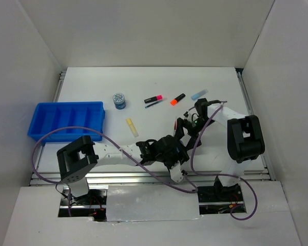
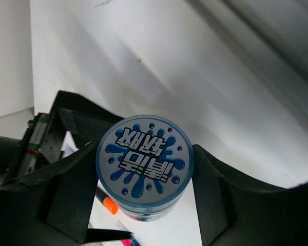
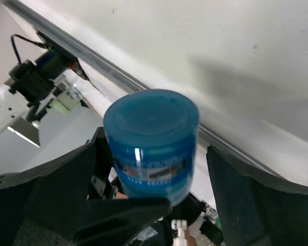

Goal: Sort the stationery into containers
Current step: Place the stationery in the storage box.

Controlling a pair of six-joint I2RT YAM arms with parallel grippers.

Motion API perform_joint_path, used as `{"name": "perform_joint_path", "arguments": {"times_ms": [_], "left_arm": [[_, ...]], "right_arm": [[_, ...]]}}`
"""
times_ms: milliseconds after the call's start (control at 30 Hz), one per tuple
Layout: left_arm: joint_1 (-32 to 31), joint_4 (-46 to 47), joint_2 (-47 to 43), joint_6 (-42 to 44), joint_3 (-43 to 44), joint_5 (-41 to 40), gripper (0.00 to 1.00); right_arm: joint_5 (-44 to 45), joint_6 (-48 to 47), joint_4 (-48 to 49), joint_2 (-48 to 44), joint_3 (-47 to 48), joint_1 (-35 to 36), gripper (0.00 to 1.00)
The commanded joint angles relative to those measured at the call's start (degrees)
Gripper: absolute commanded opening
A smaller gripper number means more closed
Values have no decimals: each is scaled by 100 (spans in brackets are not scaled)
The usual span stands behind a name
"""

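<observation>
A round blue-white lidded tub sits between the fingers of my left gripper (image 2: 143, 171), which is shut on it above the table. The same tub (image 3: 150, 138) stands between the wide-apart fingers of my right gripper (image 3: 155, 154), with a gap on its right side, so that gripper is open. In the top view the two grippers meet near the table's middle, left gripper (image 1: 181, 154) and right gripper (image 1: 187, 124), and the held tub is hidden there. The blue tray (image 1: 66, 120) lies at the left.
On the table lie another blue-white tub (image 1: 119, 100), a pink marker (image 1: 153, 98), a dark pen (image 1: 155, 104), an orange-black marker (image 1: 177, 99), a light blue marker (image 1: 199, 94) and a pale yellow marker (image 1: 132, 127). White walls surround the table.
</observation>
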Motion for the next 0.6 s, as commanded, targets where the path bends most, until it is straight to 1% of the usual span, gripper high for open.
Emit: {"name": "perform_joint_path", "arguments": {"times_ms": [0,167,233,267,300,333,367,400,433,467,500,533,567], "left_arm": [[-201,209,-541,-166,-171,62,0],[-368,289,-831,-464,-251,-18,0],[-377,237,-1060,-1139,-76,-96,0],[-368,193,-1139,-1551,38,-184,0],[-351,97,-1244,-2425,187,-315,0],[-220,-200,-1297,-2895,572,-491,0],[-71,-369,-1367,-3439,784,-492,0],[79,-588,-1464,-4454,960,-501,0],[524,-747,-1517,-4925,1319,-484,0],[798,-1079,-1587,-5417,1470,-362,0],[1071,-1256,-1666,-6231,1602,-265,0],[1691,-1380,-1736,-6570,1795,-159,0],[2002,-1520,-1868,-7139,1832,-19,0]], "right_arm": [[-28,35,-21,-330,203,-255,96],[516,228,243,-787,221,-739,98],[667,246,366,-1067,299,-1064,98],[833,246,419,-1199,335,-1083,98],[947,246,541,-1331,370,-1335,98],[1088,220,612,-1628,431,-1494,98],[1315,176,665,-1771,475,-1565,98],[1405,89,735,-1894,545,-1627,98],[1458,36,727,-2078,590,-1732,98],[1493,-34,718,-2149,651,-1777,98],[1528,-79,701,-2185,739,-1821,98],[1529,-105,692,-2246,774,-1882,98],[1511,-131,683,-2264,818,-1900,97]]}}
